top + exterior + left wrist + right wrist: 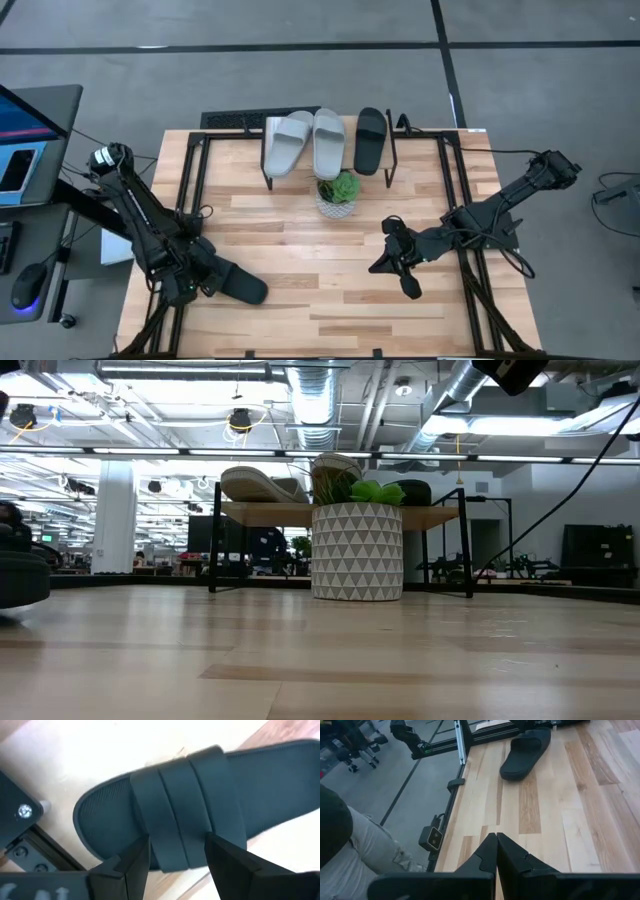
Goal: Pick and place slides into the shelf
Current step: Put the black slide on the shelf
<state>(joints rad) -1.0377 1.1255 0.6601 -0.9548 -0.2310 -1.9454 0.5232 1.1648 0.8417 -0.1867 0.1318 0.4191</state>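
Wooden table (330, 300); grey floor (300, 70); left hand (175, 855) above black slide (200, 795).

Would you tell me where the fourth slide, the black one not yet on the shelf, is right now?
In the high view, the black slide lies on the table's near-left part, beneath the part-open fingers of the left gripper, far from the shelf.

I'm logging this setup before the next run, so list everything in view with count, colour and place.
grey slides: two, light grey, on the shelf top, left and middle
black slide on shelf: one, black, right of the grey pair
black slide on table: one, black, near left corner
shelf: one, light wood with black legs, table's far edge
plant pot: one, white patterned with green plant, in front of shelf
person's leg: one, beige, beside the table
left gripper: part open, above the table slide's strap
right gripper: shut, over bare table
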